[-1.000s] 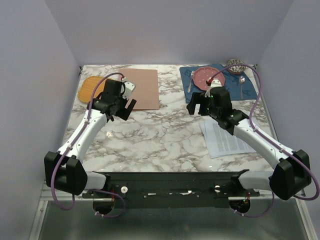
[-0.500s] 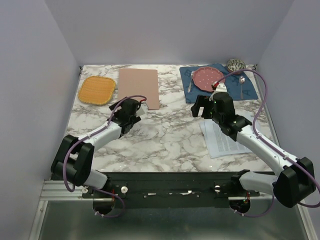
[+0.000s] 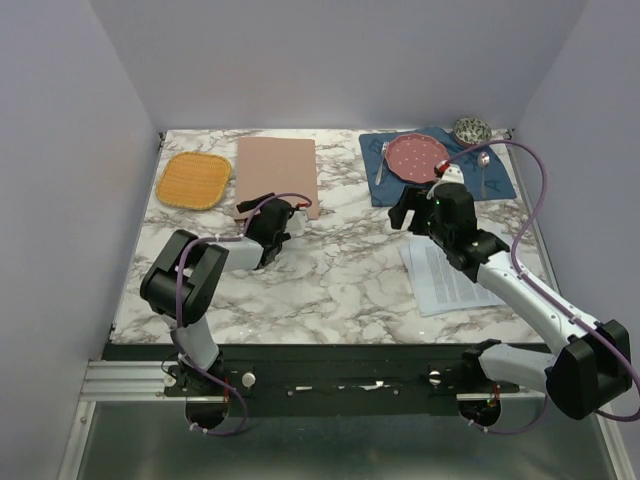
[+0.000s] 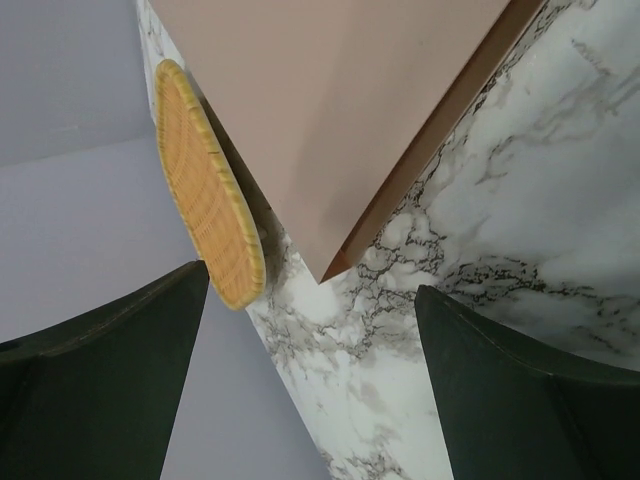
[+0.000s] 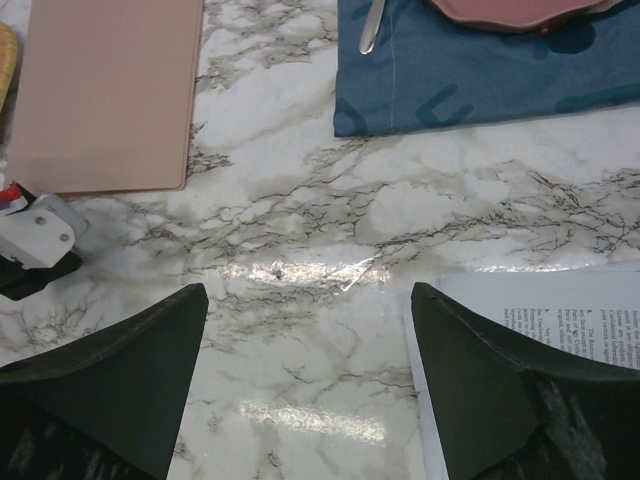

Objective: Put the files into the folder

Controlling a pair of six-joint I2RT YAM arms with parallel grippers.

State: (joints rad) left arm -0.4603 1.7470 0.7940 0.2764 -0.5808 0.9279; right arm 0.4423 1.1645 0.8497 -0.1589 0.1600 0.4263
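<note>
The folder (image 3: 278, 175) is a pinkish-brown card lying flat and closed at the back left; it also shows in the left wrist view (image 4: 340, 110) and the right wrist view (image 5: 105, 90). The files (image 3: 450, 278) are white printed sheets lying at the right, under my right forearm; their corner shows in the right wrist view (image 5: 560, 330). My left gripper (image 3: 274, 216) (image 4: 310, 400) is open and empty, low over the marble just in front of the folder's near edge. My right gripper (image 3: 408, 210) (image 5: 310, 380) is open and empty above bare marble, just left of the files.
An orange woven mat (image 3: 195, 180) lies left of the folder. A blue placemat (image 3: 500, 185) at the back right carries a pink plate (image 3: 415, 155), a fork (image 3: 381, 160) and a spoon (image 3: 483, 165). A patterned bowl (image 3: 471, 129) stands behind it. Walls close three sides.
My left arm has folded back and dropped low; its gripper moved from between mat and folder to the folder's near edge. My right gripper shifted slightly right.
</note>
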